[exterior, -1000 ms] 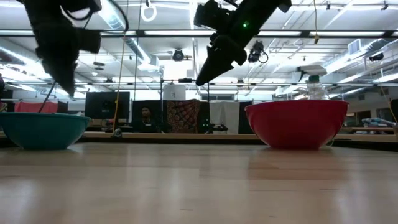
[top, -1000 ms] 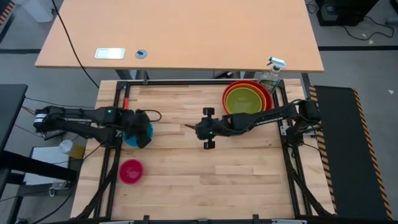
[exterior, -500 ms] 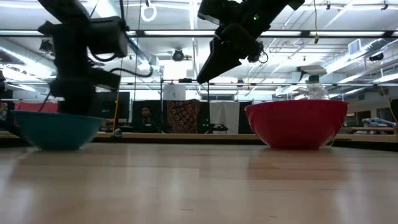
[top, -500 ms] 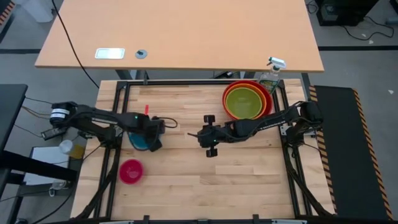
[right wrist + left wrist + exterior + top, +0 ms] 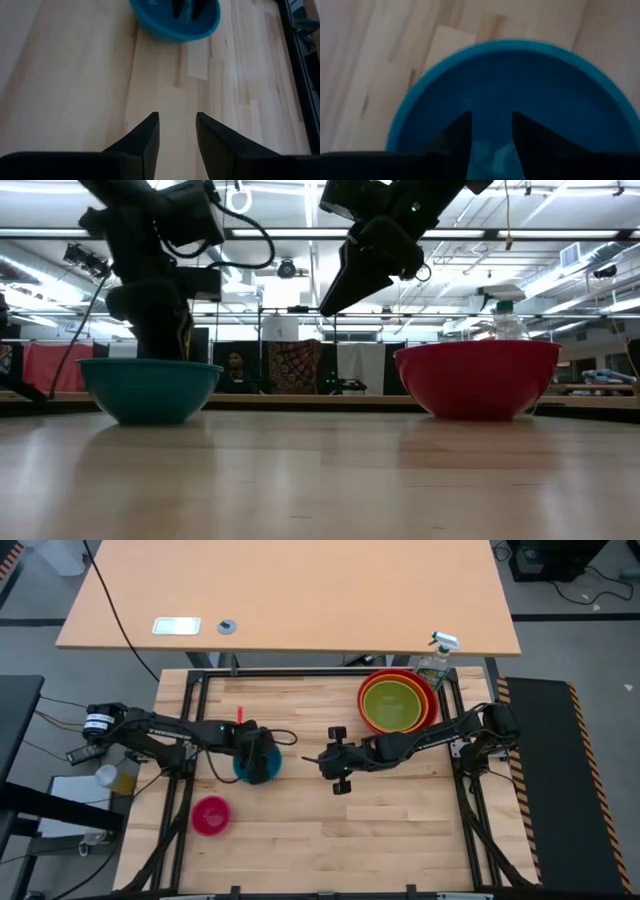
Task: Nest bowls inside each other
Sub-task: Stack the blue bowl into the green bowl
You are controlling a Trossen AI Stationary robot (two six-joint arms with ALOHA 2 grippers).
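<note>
The blue bowl (image 5: 244, 770) stands upright on the table left of centre, also seen in the low view (image 5: 150, 388). My left gripper (image 5: 490, 117) reaches down into it, fingers open. My right gripper (image 5: 318, 755) hangs open above bare wood at mid-table, its fingers (image 5: 150, 130) pointing toward the blue bowl (image 5: 175, 22). At the far right, the lime green bowl (image 5: 392, 702) sits in the orange one (image 5: 427, 690), which sits in the red bowl (image 5: 477, 378). The small pink bowl (image 5: 211, 815) rests near the front left. My left gripper has both open fingers (image 5: 462, 130) inside the blue bowl, coming from above and slanting down toward its inner floor (image 5: 490, 95). Nothing is pinched between them. Where exactly the tips meet the bowl, I cannot tell. The bowl stays upright with its base on the table.
A clear spray bottle (image 5: 436, 660) stands behind the red bowl at the far right corner. Bare wood lies between the blue bowl and the stacked bowls and along the front of the table. Black frame rails edge the tabletop.
My left gripper has gone down and toward the table's right edge, rolling a little, with its fingers in the blue bowl. The bowl has slid along the table toward the right, still upright.
</note>
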